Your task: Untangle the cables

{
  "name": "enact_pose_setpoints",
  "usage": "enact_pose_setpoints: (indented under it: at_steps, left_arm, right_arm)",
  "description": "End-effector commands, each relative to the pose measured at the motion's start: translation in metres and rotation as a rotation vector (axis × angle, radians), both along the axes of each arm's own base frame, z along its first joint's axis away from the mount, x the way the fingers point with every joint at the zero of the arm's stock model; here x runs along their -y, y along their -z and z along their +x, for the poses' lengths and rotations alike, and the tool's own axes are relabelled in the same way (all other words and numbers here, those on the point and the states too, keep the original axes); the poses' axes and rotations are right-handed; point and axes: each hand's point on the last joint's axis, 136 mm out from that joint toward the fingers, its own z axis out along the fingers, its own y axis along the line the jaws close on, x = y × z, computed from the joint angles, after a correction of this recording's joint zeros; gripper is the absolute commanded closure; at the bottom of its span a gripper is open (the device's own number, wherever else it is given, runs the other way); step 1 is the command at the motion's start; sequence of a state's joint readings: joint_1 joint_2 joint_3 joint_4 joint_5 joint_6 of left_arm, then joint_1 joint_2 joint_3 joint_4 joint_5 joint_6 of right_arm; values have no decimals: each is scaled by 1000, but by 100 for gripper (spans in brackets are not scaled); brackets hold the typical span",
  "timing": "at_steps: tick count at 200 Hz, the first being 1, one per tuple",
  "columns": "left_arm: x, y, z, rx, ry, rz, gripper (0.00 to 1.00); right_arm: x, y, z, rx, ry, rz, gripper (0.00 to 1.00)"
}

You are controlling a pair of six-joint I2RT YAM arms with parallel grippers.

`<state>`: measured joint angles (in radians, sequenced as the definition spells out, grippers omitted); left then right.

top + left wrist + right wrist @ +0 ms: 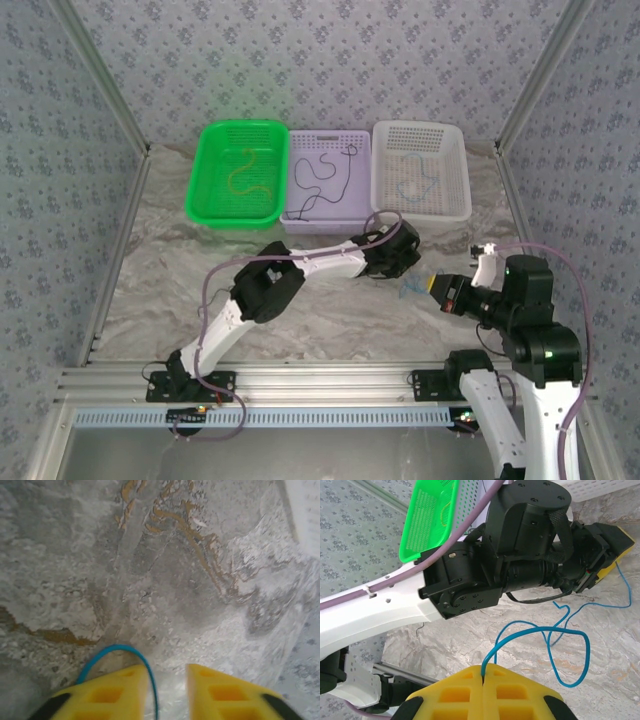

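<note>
A thin blue cable (pixel 410 291) lies in loose loops on the marble table, right of centre. My right gripper (pixel 483 667) is shut on one end of it, and the blue cable (pixel 570 630) curls away from the yellow fingertips toward my left gripper (pixel 619 555). My left gripper (pixel 167 672) points down at the table with a gap between its fingers. A strand of the blue cable (pixel 120 649) arcs round the left finger (pixel 112 690) and runs through that gap, against the finger's inner face. In the top view the left gripper (pixel 405 270) and the right gripper (pixel 437 285) are close together.
Three baskets stand in a row at the back. The green basket (pixel 205 150) holds a yellow-olive cable (pixel 248 172), the purple basket (pixel 325 225) a black cable (pixel 322 175), and the white basket (pixel 420 213) a blue cable (pixel 415 186). Patterned walls close in the sides.
</note>
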<state>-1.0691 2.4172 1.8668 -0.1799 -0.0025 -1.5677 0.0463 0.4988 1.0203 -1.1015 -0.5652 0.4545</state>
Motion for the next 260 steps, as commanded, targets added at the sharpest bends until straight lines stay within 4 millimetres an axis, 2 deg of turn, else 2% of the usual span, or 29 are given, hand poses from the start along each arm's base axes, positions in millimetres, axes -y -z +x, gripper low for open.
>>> enact_pose_setpoints:
  at_steps: [1, 17, 39, 62, 79, 81, 86, 115, 141, 161, 175, 205, 236, 260]
  left_arm:
    - [-13, 30, -6, -37, -8, 71, 90]
    - [-20, 30, -2, -26, -24, 72, 100]
    - [-39, 26, 5, 8, -59, 101, 100]
    - [-69, 18, 6, 57, -98, 151, 100]
    - [-96, 14, 2, 85, -131, 178, 100]
    - [-99, 14, 1, 88, -133, 180, 100]
    - [-106, 13, 0, 93, -141, 181, 100]
    - [-138, 7, -13, 113, -158, 167, 100]
    - [-163, -6, -24, 145, -158, 185, 100]
    - [-181, -25, -27, 187, -181, 184, 100]
    - [-188, -42, -27, 220, -182, 177, 100]
    - [-188, -79, -28, 279, -146, 157, 100]
    - [-193, -116, -29, 350, -149, 144, 100]
    - [-188, -163, -19, 426, -140, 85, 100]
  right_arm:
    - [0, -9, -9, 30, -10, -9, 100]
    - [2, -14, -8, 48, 3, -16, 100]
    - [8, -22, -8, 79, 36, -33, 100]
    - [19, -35, -4, 118, 110, -58, 100]
    - [30, -53, 4, 168, 178, -76, 100]
    - [31, -63, 3, 197, 188, -77, 100]
    - [34, -73, 6, 222, 208, -83, 100]
    - [49, -116, 44, 338, 300, -116, 100]
    - [63, -134, 87, 382, 361, -201, 100]
    - [74, -137, 115, 382, 405, -286, 100]
    - [74, -137, 136, 397, 388, -329, 100]
    - [71, -131, 170, 433, 327, -439, 100]
    - [78, -109, 202, 345, 320, -515, 100]
    - [77, -98, 231, 302, 328, -496, 100]
